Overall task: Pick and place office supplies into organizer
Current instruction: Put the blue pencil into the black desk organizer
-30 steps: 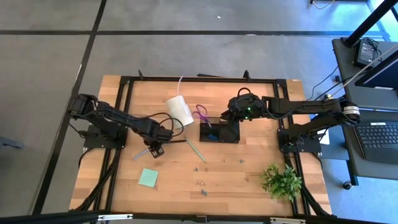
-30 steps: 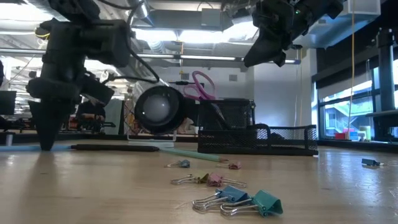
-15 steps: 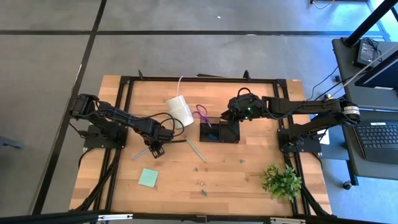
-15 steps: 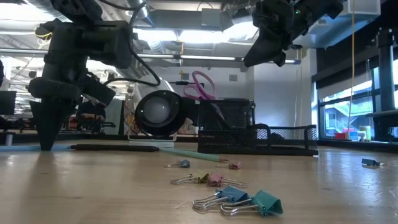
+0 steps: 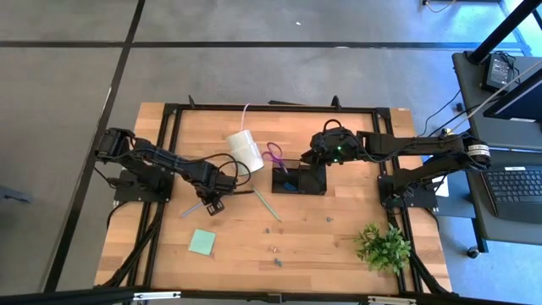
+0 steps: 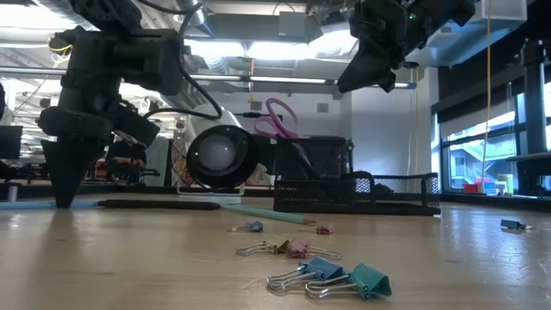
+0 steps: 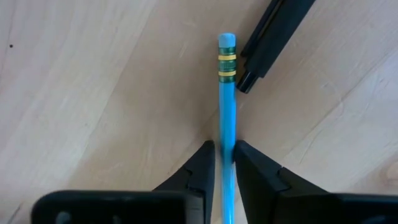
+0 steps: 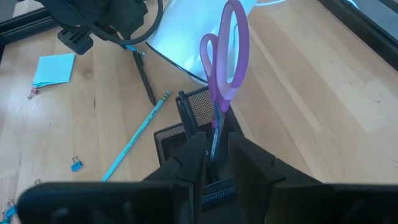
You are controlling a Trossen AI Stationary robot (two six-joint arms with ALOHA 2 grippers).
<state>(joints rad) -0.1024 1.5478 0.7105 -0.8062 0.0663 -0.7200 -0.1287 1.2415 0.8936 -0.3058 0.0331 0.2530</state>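
A blue pencil (image 7: 227, 106) lies flat on the wooden table (image 5: 322, 237), its eraser end beside a black pen (image 7: 273, 37). My left gripper (image 5: 210, 203) points down over the pencil and is shut on it. The black mesh organizer (image 5: 298, 180) stands mid-table. Purple-handled scissors (image 8: 224, 56) stand in its tall cup, handles up. My right gripper (image 6: 346, 84) hangs above the organizer, fingers nearly together, holding nothing. A teal pencil (image 5: 266, 204), a mint sticky-note pad (image 5: 201, 242) and small clips (image 6: 327, 275) lie loose on the table. My left gripper pinches the blue pencil's shaft (image 7: 226, 140) between its two fingers, a short way back from the eraser end. The fingers (image 7: 205, 165) come from above, pointing down, and lie across the pencil. The pencil rests flat on the table.
A white roll (image 5: 244, 149) lies behind the scissors, left of the organizer. A green plant (image 5: 384, 246) stands near the front right corner. More clips (image 5: 273, 248) are scattered toward the near edge. A black frame (image 5: 169, 110) runs around the tabletop.
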